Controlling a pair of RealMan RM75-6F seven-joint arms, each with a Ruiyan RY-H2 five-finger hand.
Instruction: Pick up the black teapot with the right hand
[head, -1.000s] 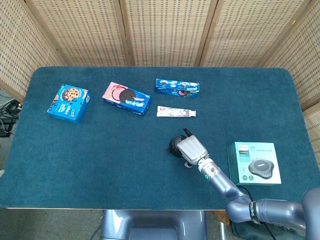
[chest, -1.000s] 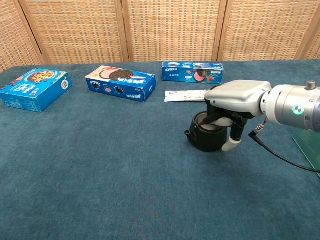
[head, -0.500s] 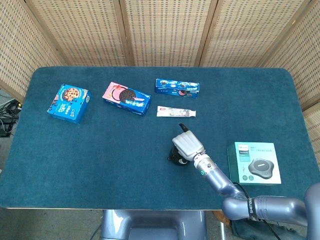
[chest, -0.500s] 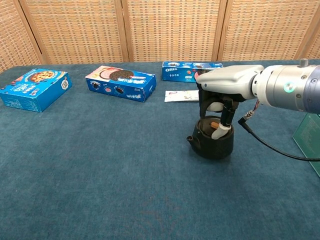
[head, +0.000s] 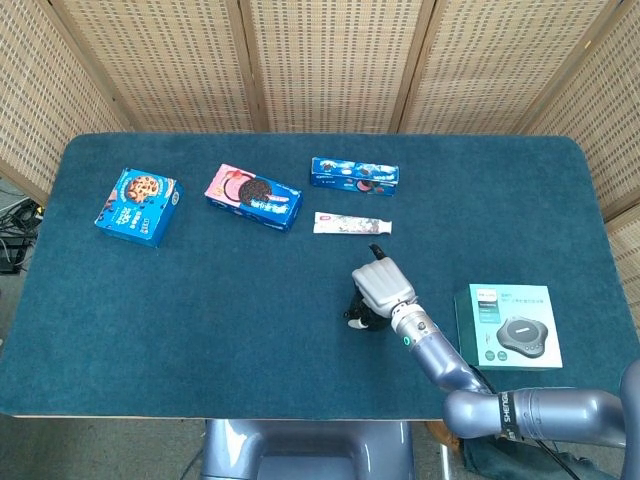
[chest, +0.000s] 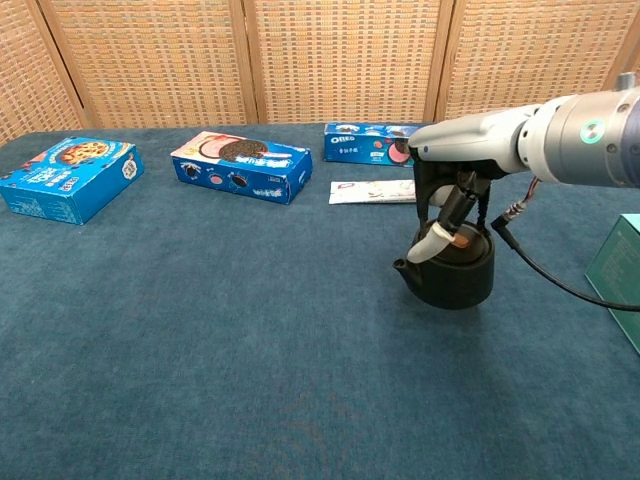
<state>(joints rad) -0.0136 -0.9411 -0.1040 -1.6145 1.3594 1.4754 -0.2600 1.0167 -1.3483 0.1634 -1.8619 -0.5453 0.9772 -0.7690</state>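
Observation:
The black teapot (chest: 450, 277) is a squat round pot with a short spout pointing left, right of the table's centre. My right hand (chest: 455, 195) reaches down onto its top, with fingers hooked around the top of the pot, gripping it. In the head view the hand (head: 382, 284) covers most of the teapot (head: 359, 314), and only its dark lower edge shows. The pot's base no longer touches the cloth. My left hand is in neither view.
A blue cookie box (head: 138, 206), a pink and blue Oreo box (head: 253, 196), a long Oreo box (head: 355, 173) and a white tube pack (head: 352, 224) lie in the far half. A teal speaker box (head: 506, 326) sits right of the hand.
The right hand closed on the teapot's top and carried it a little toward the robot's right; the pot has shifted with the hand.

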